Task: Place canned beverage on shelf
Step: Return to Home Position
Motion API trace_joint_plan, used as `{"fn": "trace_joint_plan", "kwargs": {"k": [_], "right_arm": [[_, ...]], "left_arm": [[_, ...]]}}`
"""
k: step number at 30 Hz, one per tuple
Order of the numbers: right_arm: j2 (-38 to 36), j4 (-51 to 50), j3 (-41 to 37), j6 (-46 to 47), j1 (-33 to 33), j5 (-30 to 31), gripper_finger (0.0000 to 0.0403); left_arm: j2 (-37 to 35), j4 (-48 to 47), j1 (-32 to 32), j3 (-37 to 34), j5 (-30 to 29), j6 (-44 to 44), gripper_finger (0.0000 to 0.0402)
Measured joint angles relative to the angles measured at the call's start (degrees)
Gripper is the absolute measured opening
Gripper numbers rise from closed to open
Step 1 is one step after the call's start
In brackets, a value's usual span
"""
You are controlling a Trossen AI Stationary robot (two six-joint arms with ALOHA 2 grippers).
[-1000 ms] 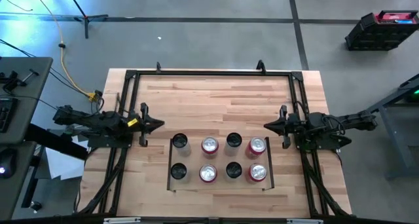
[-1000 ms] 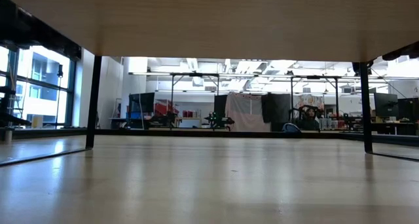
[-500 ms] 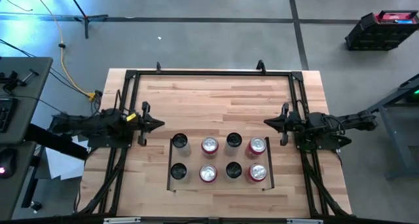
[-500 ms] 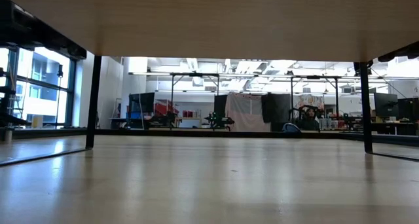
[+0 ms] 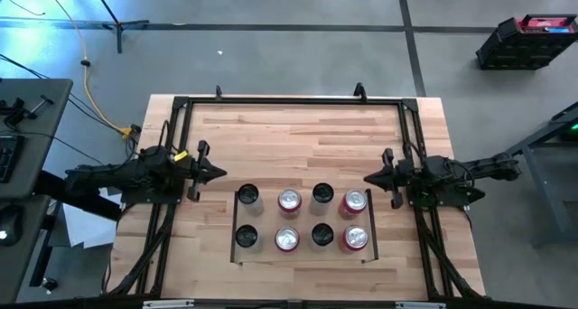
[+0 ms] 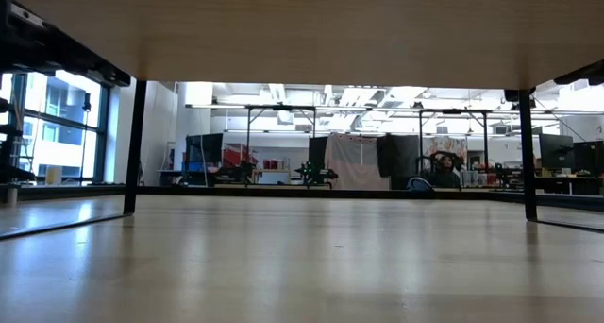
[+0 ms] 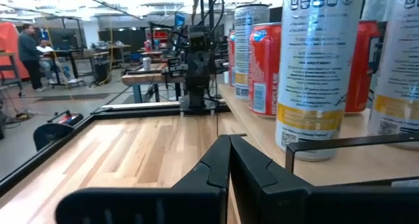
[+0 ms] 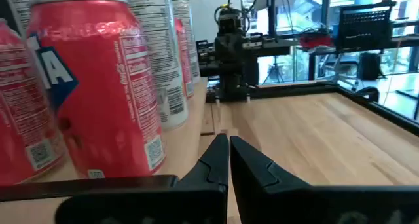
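Eight cylindrical metal cans [image 5: 289, 200] stand in two rows of four on the flat pale-wood shelf [image 5: 304, 219], which has dark rails at its short ends and sits on my plank-striped worktop [image 5: 298, 137]. From above I see only round lids. The wrist views add printed sides: a glossy red can [image 8: 98, 86] and a white-yellow can [image 7: 314, 67]. The left gripper [image 5: 222, 173] and right gripper [image 5: 368, 176] flank the shelf without touching it, fingers pressed together.
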Motion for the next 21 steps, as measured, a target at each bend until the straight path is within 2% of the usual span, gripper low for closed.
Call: {"fn": "trace_joint_plan", "kwargs": {"k": [5, 11, 13, 21], "right_arm": [[-0.02, 0.01, -0.02, -0.48, -6.02, -0.59, 0.0000], [0.16, -0.73, -0.02, -0.62, -17.92, -11.11, 0.0000], [0.62, -0.44, -0.02, -1.19, -20.59, -12.88, 0.0000], [3.92, -0.43, -0.04, -2.88, -21.27, -13.05, 0.0000]], "left_arm": [[0.00, 0.07, 0.00, 0.00, -0.50, 0.02, 0.0001], [0.00, 1.66, -0.04, 0.00, -0.59, 0.02, 0.0001], [-0.02, 2.17, -0.04, 0.00, -1.81, -0.41, 0.0001], [0.00, -1.05, -0.04, 0.02, -5.57, -2.99, 0.0003]]}}
